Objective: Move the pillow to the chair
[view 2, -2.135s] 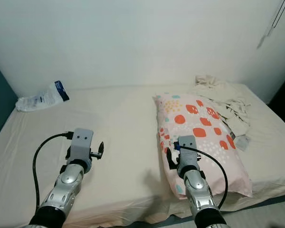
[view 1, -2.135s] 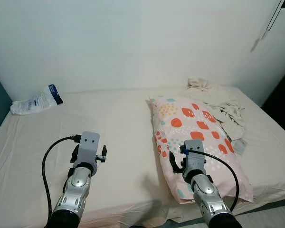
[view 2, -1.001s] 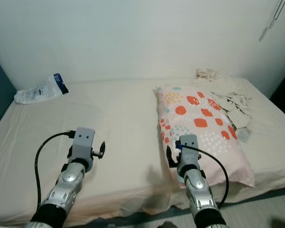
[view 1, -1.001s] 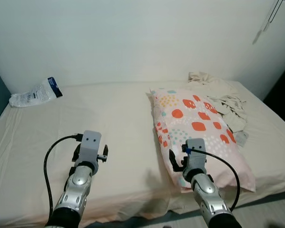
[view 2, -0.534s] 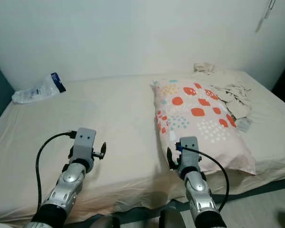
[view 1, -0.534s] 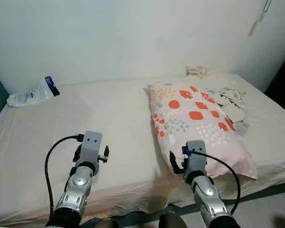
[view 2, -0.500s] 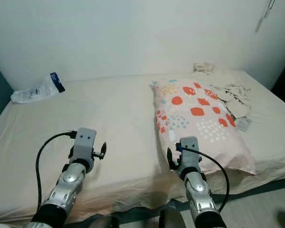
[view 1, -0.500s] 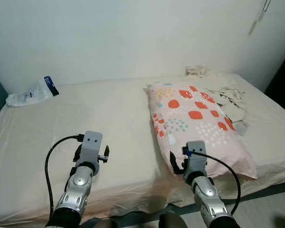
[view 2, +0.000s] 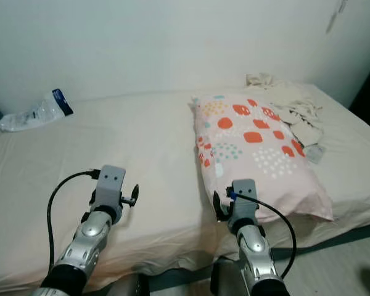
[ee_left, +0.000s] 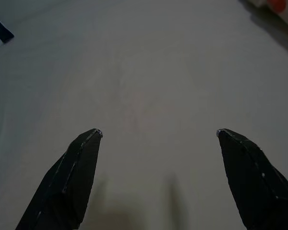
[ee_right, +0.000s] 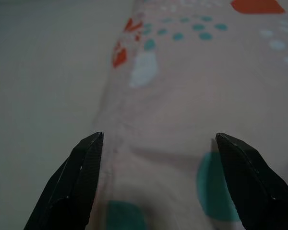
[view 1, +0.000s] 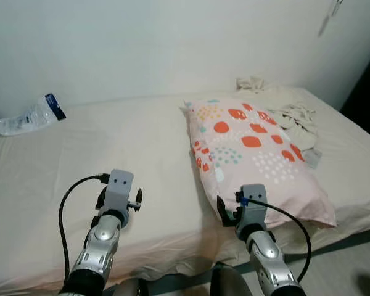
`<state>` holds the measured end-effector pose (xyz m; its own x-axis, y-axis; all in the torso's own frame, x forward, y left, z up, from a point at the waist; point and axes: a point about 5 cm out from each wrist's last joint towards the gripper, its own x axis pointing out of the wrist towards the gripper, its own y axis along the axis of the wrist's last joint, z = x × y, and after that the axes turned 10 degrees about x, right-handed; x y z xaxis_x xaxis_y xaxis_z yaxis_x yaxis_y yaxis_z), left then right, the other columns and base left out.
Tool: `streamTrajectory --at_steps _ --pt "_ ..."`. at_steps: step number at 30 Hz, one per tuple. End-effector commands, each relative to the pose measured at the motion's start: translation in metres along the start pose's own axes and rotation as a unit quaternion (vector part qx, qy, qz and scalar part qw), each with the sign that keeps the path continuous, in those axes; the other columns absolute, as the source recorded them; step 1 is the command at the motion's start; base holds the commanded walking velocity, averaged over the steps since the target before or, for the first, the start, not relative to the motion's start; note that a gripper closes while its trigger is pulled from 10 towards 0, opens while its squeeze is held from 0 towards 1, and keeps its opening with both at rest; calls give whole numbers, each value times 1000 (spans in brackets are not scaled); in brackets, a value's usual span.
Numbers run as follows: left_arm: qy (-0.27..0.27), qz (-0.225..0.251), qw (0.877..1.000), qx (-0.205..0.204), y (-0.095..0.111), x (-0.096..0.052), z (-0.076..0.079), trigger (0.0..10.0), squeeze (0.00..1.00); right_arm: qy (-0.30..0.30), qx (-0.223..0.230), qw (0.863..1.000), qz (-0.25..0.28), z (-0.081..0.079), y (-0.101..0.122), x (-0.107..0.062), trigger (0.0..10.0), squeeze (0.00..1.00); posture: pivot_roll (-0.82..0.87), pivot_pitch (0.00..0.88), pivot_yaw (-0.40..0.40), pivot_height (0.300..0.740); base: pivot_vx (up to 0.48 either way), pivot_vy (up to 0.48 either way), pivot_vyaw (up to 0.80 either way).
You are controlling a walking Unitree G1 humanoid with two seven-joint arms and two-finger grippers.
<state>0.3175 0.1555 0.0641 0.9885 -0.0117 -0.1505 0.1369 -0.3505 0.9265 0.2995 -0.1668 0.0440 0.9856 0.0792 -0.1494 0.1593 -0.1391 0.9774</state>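
A pink pillow (view 1: 253, 154) with orange, teal and white spots lies on the right half of the bed (view 1: 80, 154). My right gripper (ee_right: 158, 139) stands open just before the pillow's near left corner (ee_right: 182, 96), fingers apart with pillow fabric beyond them. My left gripper (ee_left: 158, 134) is open over bare sheet, well to the left of the pillow. Both silver arms reach forward from the near edge, the left wrist (view 1: 117, 191) and the right wrist (view 1: 250, 206) above the mattress front.
A crumpled beige cloth (view 1: 283, 108) lies at the bed's far right corner behind the pillow. A clear plastic packet with a blue end (view 1: 28, 115) rests at the far left. A white wall runs behind the bed. Grey floor (view 1: 351, 271) shows at lower right.
The camera has dropped and turned slightly, so the bed sits higher and further left in view. Both grippers keep the same open stance; the pillow lies as before.
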Motion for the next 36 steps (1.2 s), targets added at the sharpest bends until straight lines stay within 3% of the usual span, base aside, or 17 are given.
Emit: streamTrajectory --at_steps 1,11,25,29,32,33,36 --pt "1 -10 1000 -3 -4 -1 -3 10000 0 -7 2 1000 3 2 -1 -3 10000 0 -40 65 -12 591 0 0 0" --pt "1 -11 1000 -4 -4 0 -3 10000 0 -18 4 999 28 9 8 -4 10000 0 -47 67 -11 561 0 0 0" --pt "-5 -14 1000 -17 -4 0 -1 10000 0 -45 12 998 37 15 10 -8 10000 0 -49 81 -4 551 0 0 0" --pt "-12 -14 1000 -14 -5 0 -2 10000 0 -62 22 997 49 23 9 -15 10000 0 -48 85 -2 551 0 0 0" --pt "-13 -14 1000 -14 -4 0 -2 10000 0 -61 26 995 72 24 15 -18 10000 0 -46 88 0 541 0 0 0" --pt "-13 -13 1000 -14 -4 0 -3 10000 0 -80 26 990 113 29 28 -21 10000 0 -46 91 1 536 0 0 0" --pt "-14 -11 1000 -15 -4 0 -3 10000 0 -108 25 983 146 38 41 -25 10000 0 -48 93 4 536 0 0 0"
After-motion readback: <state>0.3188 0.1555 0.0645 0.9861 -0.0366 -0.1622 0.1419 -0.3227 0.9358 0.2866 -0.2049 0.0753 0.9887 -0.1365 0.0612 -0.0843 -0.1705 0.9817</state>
